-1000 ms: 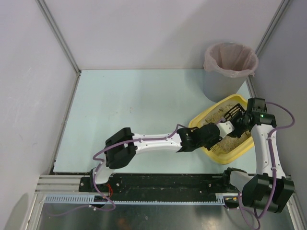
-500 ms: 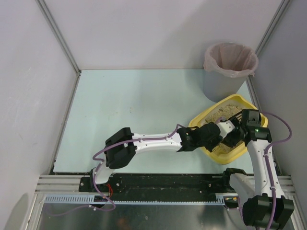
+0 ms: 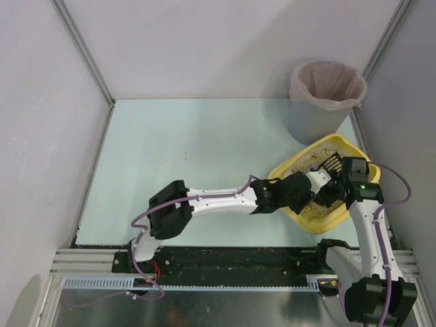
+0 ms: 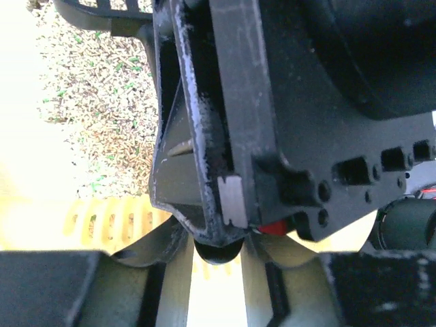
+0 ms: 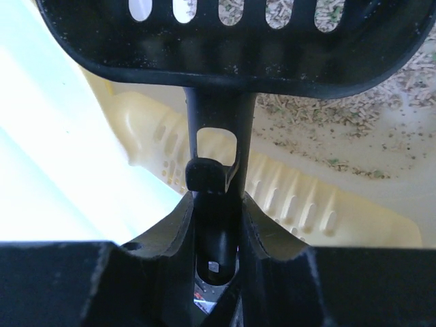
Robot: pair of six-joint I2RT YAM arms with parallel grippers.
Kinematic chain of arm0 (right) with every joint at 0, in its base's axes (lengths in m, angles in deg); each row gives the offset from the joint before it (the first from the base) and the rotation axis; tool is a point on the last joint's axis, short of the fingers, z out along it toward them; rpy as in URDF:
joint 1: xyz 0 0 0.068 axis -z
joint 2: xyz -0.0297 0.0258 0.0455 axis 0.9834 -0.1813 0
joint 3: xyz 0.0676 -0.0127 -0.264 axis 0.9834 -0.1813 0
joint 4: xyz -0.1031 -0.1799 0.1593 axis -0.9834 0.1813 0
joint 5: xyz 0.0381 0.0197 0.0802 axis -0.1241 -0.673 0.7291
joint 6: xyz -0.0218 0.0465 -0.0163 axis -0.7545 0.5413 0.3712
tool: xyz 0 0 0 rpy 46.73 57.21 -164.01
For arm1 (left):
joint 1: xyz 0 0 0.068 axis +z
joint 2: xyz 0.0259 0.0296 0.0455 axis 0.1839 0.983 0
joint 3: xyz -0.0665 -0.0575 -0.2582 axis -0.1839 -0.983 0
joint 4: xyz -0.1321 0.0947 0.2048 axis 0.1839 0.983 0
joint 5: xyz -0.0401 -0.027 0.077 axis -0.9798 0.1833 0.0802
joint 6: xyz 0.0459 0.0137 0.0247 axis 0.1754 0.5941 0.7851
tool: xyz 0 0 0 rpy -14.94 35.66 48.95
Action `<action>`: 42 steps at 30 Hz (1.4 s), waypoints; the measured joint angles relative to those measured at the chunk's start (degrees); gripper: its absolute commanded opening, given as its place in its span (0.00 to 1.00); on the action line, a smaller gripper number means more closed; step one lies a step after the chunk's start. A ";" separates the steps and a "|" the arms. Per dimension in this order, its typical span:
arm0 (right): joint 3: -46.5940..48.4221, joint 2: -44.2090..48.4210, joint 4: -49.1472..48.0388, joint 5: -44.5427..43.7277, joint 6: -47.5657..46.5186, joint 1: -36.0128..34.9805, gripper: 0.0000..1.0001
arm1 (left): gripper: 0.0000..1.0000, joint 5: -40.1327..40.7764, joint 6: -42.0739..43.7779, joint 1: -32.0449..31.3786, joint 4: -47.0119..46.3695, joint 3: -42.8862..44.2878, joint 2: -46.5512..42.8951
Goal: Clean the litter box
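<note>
The yellow litter box (image 3: 344, 211) lies at the table's right, with beige litter (image 3: 315, 158) inside. My right gripper (image 3: 336, 181) hangs over it, shut on the handle of a black slotted scoop (image 3: 332, 162). The right wrist view shows the right gripper (image 5: 216, 225) clamped on that handle, the scoop head (image 5: 225, 41) above the litter (image 5: 340, 129) and the box's slotted wall (image 5: 293, 197). My left gripper (image 3: 308, 193) is at the box's near left rim. In its wrist view the left gripper (image 4: 218, 286) has its jaws a little apart over the yellow rim (image 4: 102, 221), close under the right gripper's black body (image 4: 327, 102).
A grey round bin (image 3: 310, 122) with a pink bag liner (image 3: 327, 85) stands just behind the litter box in the far right corner. White walls close in the table, with the right wall right next to the box. Pale green tabletop (image 3: 191, 157) stretches to the left.
The right arm pulled nearer and slightly left over the box. The scoop head dipped toward the litter, then came back up. The left arm has hardly moved.
</note>
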 measured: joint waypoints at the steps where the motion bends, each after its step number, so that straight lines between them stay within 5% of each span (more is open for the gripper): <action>1: -0.02 -0.33 -0.17 0.68 -0.15 0.26 0.00 | 0.46 -0.15 0.26 0.07 -0.02 -0.13 -0.15; 6: -0.13 -2.01 -1.53 4.48 -2.03 3.10 0.00 | 0.75 -2.32 1.81 -0.02 0.22 -1.36 -3.93; 18: 5.97 -11.98 5.49 15.21 -13.88 9.51 0.00 | 0.97 -8.76 3.93 -0.07 -2.12 -12.26 -23.78; 27: 9.99 -19.56 18.16 20.63 -24.57 10.16 0.00 | 0.99 -13.99 7.52 2.75 4.37 -24.63 -41.20; 33: 10.03 -20.52 22.47 22.97 -26.53 9.99 0.00 | 0.99 -13.53 8.87 8.22 8.46 -27.56 -44.96; 42: 10.54 -24.55 24.15 23.74 -28.44 6.14 0.00 | 0.99 -12.74 9.03 8.17 10.75 -30.47 -46.34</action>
